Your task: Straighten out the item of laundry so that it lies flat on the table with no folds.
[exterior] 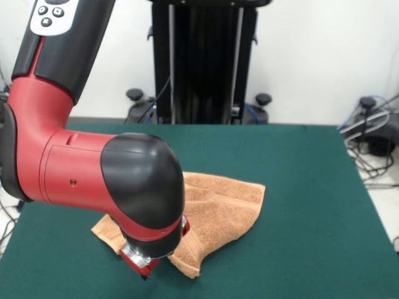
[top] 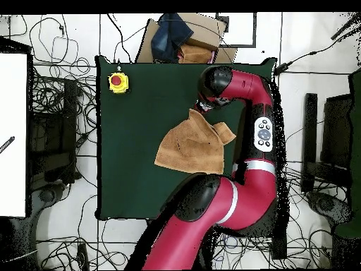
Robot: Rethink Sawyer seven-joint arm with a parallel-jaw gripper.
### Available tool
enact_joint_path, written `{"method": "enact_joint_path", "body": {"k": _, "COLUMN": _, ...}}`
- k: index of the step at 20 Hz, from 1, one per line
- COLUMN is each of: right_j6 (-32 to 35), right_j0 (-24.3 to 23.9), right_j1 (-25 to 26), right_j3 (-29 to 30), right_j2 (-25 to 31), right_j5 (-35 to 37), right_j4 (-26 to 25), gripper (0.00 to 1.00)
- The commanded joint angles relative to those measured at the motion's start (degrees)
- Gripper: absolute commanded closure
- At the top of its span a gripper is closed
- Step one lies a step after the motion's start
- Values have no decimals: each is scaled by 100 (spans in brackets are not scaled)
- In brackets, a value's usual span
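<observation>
The peach-orange towel [exterior: 219, 210] lies rumpled on the dark green table [exterior: 312, 187], with folds running across it and its near edge lapped over. In the overhead view the towel [top: 189, 147] sits right of the table's [top: 130, 162] middle, one corner drawn up toward the arm's end. My gripper [exterior: 144, 271] is low at the towel's near-left part in the front view, mostly hidden under the black and red wrist. In the overhead view the gripper [top: 204, 107] is hidden under the wrist at the towel's upper corner. No white tag shows.
A yellow box with a red button [top: 118, 82] stands at the table's upper left corner in the overhead view. A cardboard box with dark cloth [top: 185, 39] lies just beyond that edge. The black pedestal [exterior: 202, 62] stands behind the table. My arm's elbow overhangs the table's lower right corner [top: 211, 201].
</observation>
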Motion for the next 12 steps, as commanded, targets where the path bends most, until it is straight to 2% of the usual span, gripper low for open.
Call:
{"method": "enact_joint_path", "body": {"k": 1, "right_j6": 971, "right_j0": 33, "right_j1": -8, "right_j3": 780, "right_j2": -298, "right_j5": -316, "right_j4": -12, "gripper": 0}}
{"method": "enact_joint_path", "body": {"k": 12, "right_j6": 1052, "right_j0": 156, "right_j1": 229, "right_j3": 466, "right_j2": -411, "right_j5": -63, "right_j4": 34, "gripper": 0}}
